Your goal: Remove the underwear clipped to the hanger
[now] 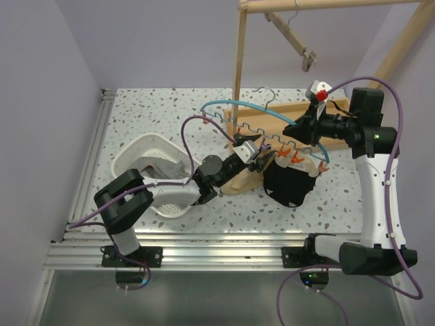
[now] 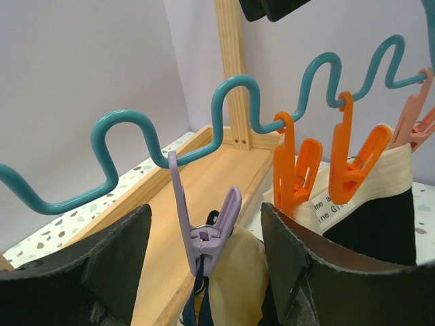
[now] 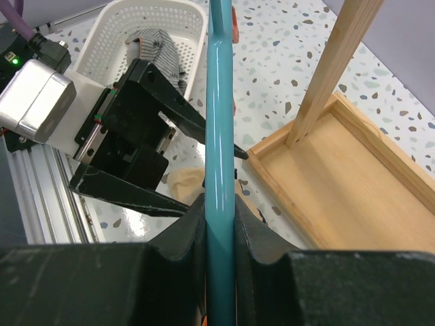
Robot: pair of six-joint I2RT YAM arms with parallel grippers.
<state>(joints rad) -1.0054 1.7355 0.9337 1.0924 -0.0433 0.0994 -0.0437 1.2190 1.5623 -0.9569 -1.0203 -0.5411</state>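
Left gripper [image 2: 205, 221] gapes around purple clip [image 2: 204, 241], beige underwear [image 2: 238, 278] hanging at its 6 o'clock — right gripper [image 3: 219, 207] clamps the hanger [image 3: 219, 102]. Yank before squeezing that clip and you tear cloth — or wrench the hanger loose.

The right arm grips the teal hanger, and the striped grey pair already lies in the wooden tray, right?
Not quite. The right gripper does grip the teal hanger, but the striped grey pair lies in the white basket, not the wooden tray; the top external view shows it.
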